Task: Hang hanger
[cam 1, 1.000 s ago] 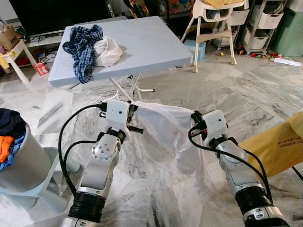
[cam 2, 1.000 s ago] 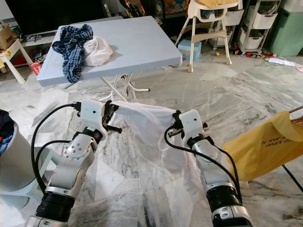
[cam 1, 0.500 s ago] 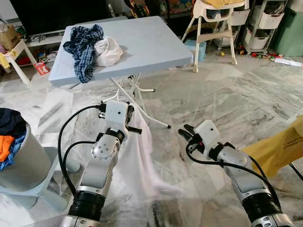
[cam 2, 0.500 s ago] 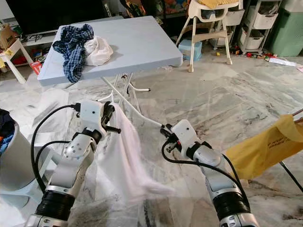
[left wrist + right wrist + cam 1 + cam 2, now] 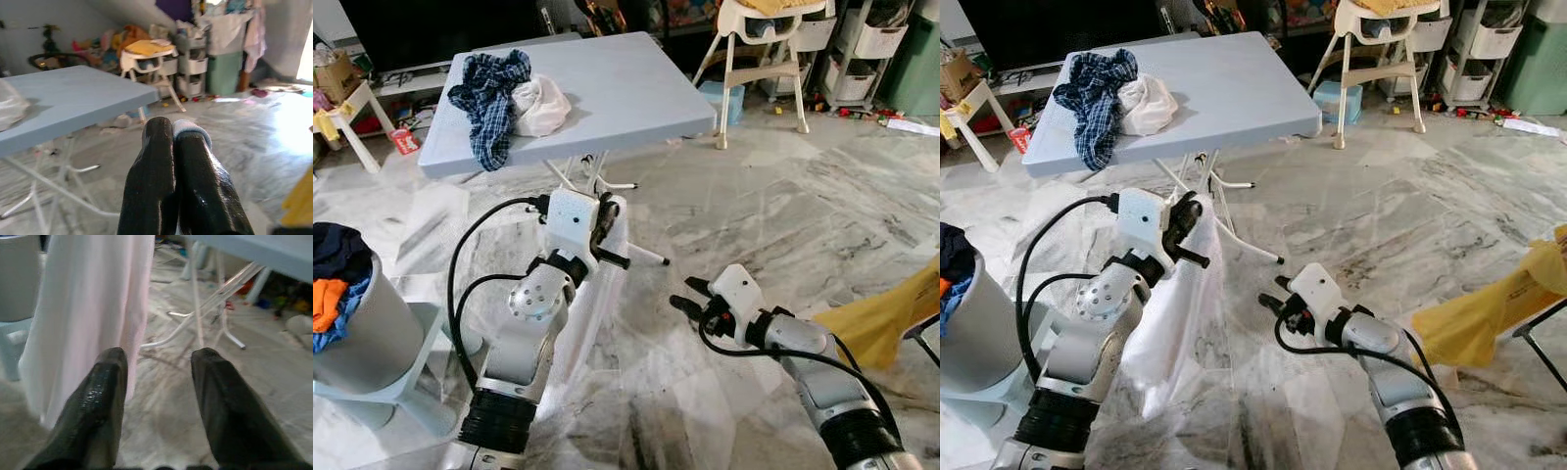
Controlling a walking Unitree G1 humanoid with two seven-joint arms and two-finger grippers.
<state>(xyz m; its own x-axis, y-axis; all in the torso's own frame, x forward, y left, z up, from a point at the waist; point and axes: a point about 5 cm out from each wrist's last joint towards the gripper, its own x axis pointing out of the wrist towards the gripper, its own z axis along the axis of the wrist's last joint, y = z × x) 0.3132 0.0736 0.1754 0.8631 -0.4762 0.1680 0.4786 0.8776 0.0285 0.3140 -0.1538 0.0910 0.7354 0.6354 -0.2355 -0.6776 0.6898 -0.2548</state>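
My left gripper point(image 5: 605, 220) is raised in front of the table, shut on the top edge of a thin pale-pink garment point(image 5: 592, 304). The garment hangs straight down from it, clear of the floor. In the left wrist view the two fingers point(image 5: 156, 161) are pressed together, with a bit of cloth at their tips. My right gripper point(image 5: 683, 296) is low over the marble floor, to the right of the garment and apart from it. It is open, with nothing between its fingers point(image 5: 105, 382); the hanging garment point(image 5: 93, 308) is just ahead.
A grey-blue folding table point(image 5: 626, 93) stands ahead, holding a plaid shirt point(image 5: 489, 93) and a white cloth point(image 5: 543, 103). A grey laundry basket point(image 5: 367, 338) with clothes is at the left. A yellow cloth point(image 5: 886, 313) hangs at the right, and a high chair point(image 5: 754, 44) stands behind.
My right gripper has let go of the garment and dropped lower and to the left. The garment, spread between both grippers before, now hangs from the left one alone, which rose slightly.
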